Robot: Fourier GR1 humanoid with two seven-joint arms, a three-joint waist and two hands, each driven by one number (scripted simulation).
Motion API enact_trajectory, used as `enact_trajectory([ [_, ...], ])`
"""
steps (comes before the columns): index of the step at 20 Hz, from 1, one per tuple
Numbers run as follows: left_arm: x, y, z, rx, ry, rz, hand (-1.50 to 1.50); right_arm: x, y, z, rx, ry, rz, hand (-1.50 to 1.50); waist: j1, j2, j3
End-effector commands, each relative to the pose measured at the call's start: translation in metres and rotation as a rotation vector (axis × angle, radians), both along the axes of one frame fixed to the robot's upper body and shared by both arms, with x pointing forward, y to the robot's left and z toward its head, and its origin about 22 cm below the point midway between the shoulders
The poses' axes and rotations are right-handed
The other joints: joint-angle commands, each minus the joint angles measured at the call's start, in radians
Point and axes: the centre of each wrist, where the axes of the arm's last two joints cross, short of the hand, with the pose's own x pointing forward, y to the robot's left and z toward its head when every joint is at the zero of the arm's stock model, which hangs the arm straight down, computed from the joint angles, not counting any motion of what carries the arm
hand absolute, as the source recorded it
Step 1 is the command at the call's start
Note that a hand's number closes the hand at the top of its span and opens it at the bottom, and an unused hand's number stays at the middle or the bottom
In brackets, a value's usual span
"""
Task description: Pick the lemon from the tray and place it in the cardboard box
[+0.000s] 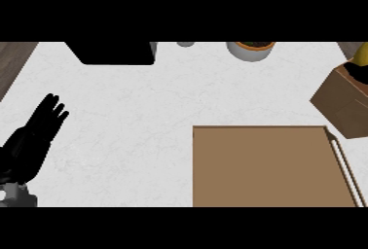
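Left hand rests with fingers straight and together, well left of the tray; cardboard box just beyond the tray's far right corner.

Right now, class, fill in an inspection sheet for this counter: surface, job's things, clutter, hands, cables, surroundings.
Surface: white counter, marbled, with dark wood at its left edge.
Job's things: brown tray at lower right, with no lemon visible on it; cardboard box at the right edge, something yellow showing at its top, partly cut off.
Clutter: black object at the top; white pot with a dark inside.
Hands: left hand open, resting at left, fingers up; right hand partly in view at the right edge.
Cables: nothing seen.
Surroundings: nothing seen.
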Motion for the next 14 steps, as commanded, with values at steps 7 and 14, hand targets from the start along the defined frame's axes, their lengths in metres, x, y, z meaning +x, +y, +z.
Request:
enact_trajectory([
  [7, -0.010, -0.003, 0.017, 0.003, 0.004, -0.022, 0.00, 0.028, -0.033, -0.079, 0.068, 0.073, 0.027, 1.50, 0.006, 0.000, 0.000],
  [14, 0.001, -0.001, 0.000, 0.007, 0.000, -0.006, 0.00, 0.028, -0.060, -0.120, 0.245, 0.293, -0.110, -1.50, 0.005, 0.002, 0.000],
])
